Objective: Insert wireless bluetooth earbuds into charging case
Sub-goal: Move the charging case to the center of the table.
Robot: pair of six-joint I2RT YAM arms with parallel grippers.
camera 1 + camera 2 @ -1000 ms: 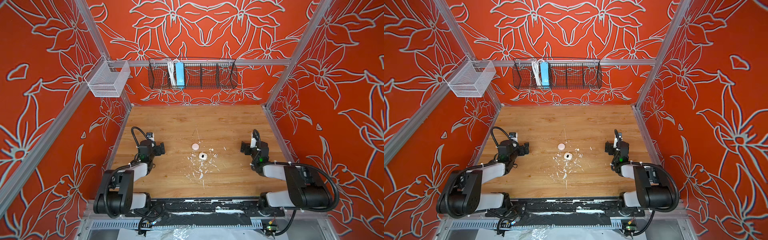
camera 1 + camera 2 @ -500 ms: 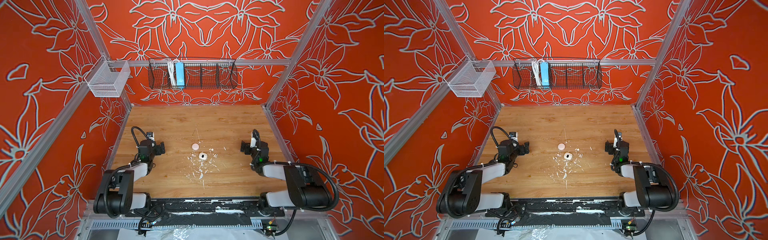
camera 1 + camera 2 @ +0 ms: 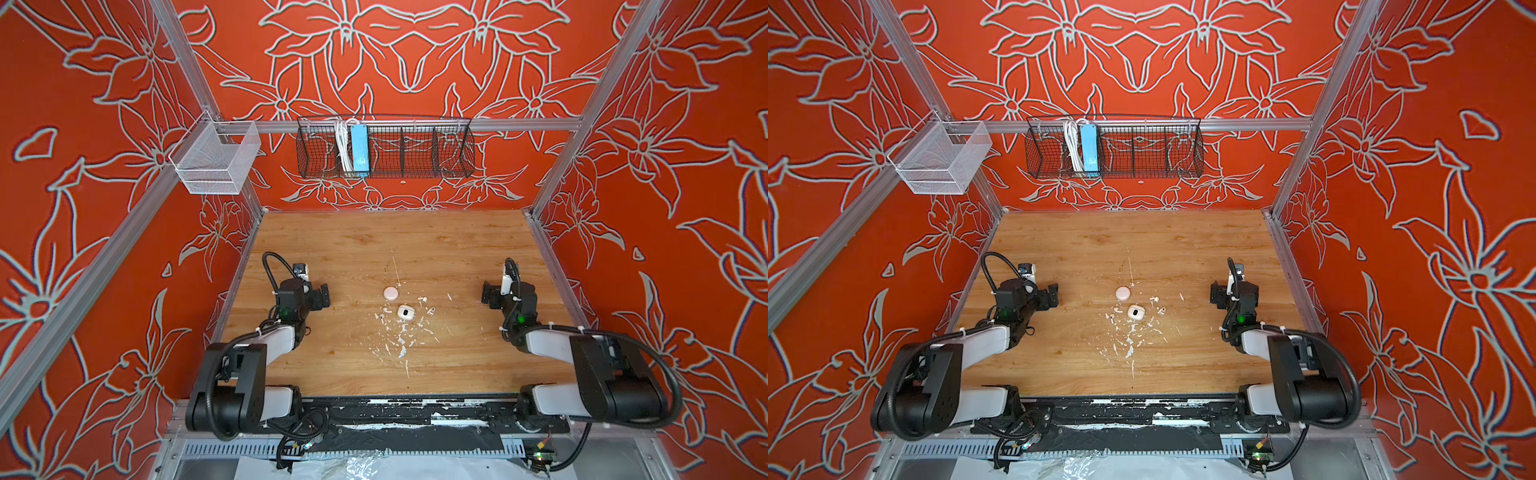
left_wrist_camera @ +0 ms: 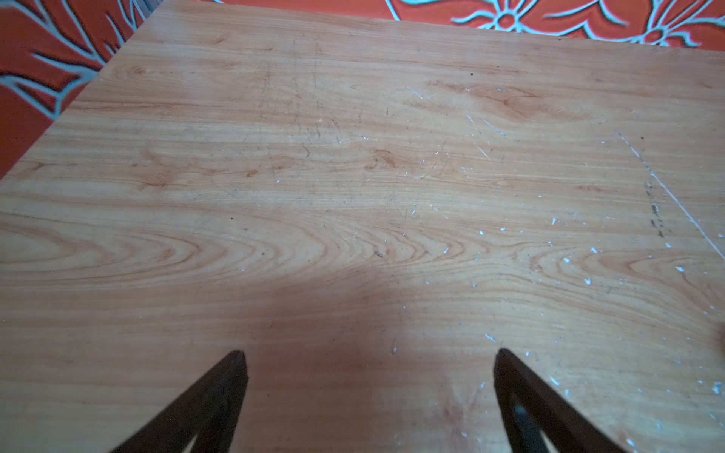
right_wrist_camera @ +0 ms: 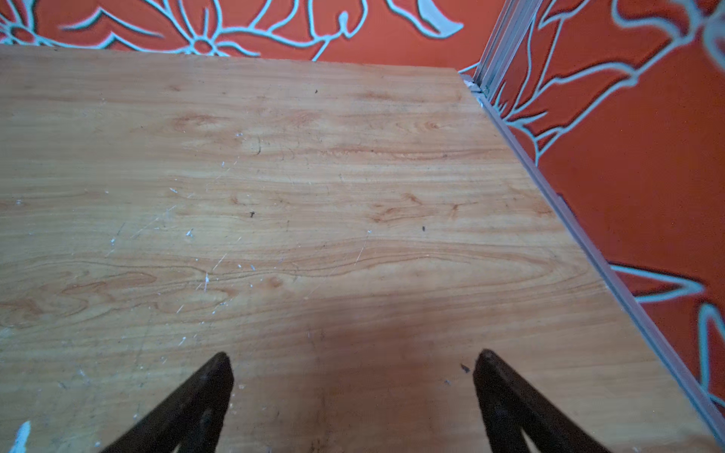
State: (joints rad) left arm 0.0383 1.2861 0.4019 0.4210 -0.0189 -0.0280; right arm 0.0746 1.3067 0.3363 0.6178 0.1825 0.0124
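Near the middle of the wooden table [image 3: 357, 249] stands a white charging case [image 3: 406, 311] with a dark spot on it, and a round pale pink case [image 3: 390, 293] lies just behind it. Both cases, white [image 3: 1135, 311] and pink [image 3: 1122, 293], show in both top views. Tiny white earbuds lie loose around them: one [image 3: 423, 298] behind, one [image 3: 387, 309] to the left, one [image 3: 431, 309] to the right. My left gripper [image 3: 322, 296] [image 4: 368, 355] rests open, well left of them. My right gripper [image 3: 488, 295] [image 5: 353, 357] is open, well to their right. Both wrist views show only bare wood between the fingers.
White paint flecks [image 3: 399, 340] are scattered in front of the cases. A black wire basket [image 3: 386, 151] holding a blue box hangs on the back wall, and a white mesh basket [image 3: 216, 160] hangs at the back left. Orange walls close in three sides.
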